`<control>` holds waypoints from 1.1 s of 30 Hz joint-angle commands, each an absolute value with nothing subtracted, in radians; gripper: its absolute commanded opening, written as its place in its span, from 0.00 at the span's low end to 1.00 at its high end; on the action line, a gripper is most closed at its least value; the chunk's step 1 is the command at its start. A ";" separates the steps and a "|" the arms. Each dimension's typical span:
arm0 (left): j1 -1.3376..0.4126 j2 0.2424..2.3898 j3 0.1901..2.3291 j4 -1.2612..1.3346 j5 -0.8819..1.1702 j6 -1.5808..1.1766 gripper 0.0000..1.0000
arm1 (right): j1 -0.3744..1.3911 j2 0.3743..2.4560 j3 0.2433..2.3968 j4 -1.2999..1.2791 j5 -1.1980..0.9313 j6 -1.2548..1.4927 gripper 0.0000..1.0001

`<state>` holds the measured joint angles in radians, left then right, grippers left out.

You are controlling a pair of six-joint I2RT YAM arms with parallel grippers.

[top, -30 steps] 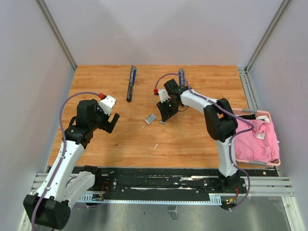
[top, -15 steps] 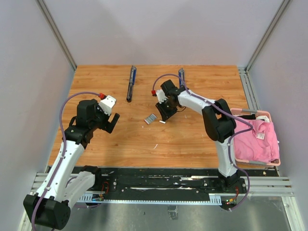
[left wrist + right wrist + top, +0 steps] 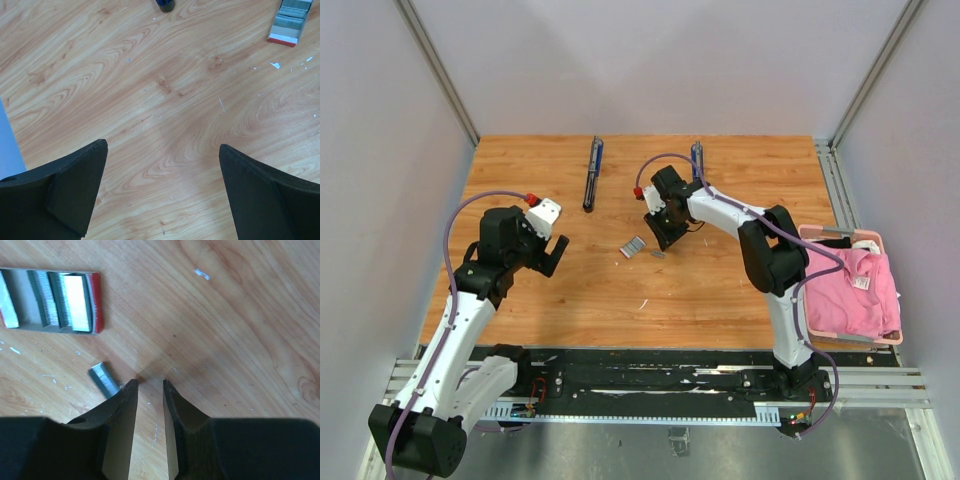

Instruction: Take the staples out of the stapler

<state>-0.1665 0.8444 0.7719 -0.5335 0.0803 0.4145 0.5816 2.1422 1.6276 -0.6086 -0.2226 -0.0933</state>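
Note:
A short silvery strip of staples [image 3: 104, 379] lies flat on the wood, just left of my right gripper's left fingertip; in the top view this strip [image 3: 658, 254] is tiny. My right gripper [image 3: 150, 382] [image 3: 661, 243] points down at the table, jaws narrowly apart with only bare wood between them. A blue and black stapler [image 3: 592, 172] lies at the back, its end [image 3: 164, 4] showing in the left wrist view. A second stapler [image 3: 697, 153] is partly hidden by the right arm. My left gripper [image 3: 162, 146] [image 3: 552, 255] hovers wide open and empty.
A small flat box with a red edge [image 3: 50, 301] [image 3: 633, 246] [image 3: 287, 22] holds rows of staples, left of the right gripper. A pink cloth in a basket [image 3: 855, 290] sits off the table's right edge. Tiny metal bits litter the wood.
The right gripper has shifted slightly left and back, and its jaws have drawn closer together. The left arm has not moved.

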 commanded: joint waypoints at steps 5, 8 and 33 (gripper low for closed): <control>-0.163 0.841 0.765 -0.523 0.091 0.421 0.98 | 0.587 2.208 1.626 -0.661 -0.055 -0.108 0.29; -0.163 0.839 0.767 -0.523 0.091 0.419 0.98 | 0.587 2.201 1.630 -0.665 -0.062 -0.117 0.29; -0.163 0.839 0.765 -0.523 0.087 0.419 0.98 | 0.510 2.160 1.603 -0.655 -0.503 -0.079 0.39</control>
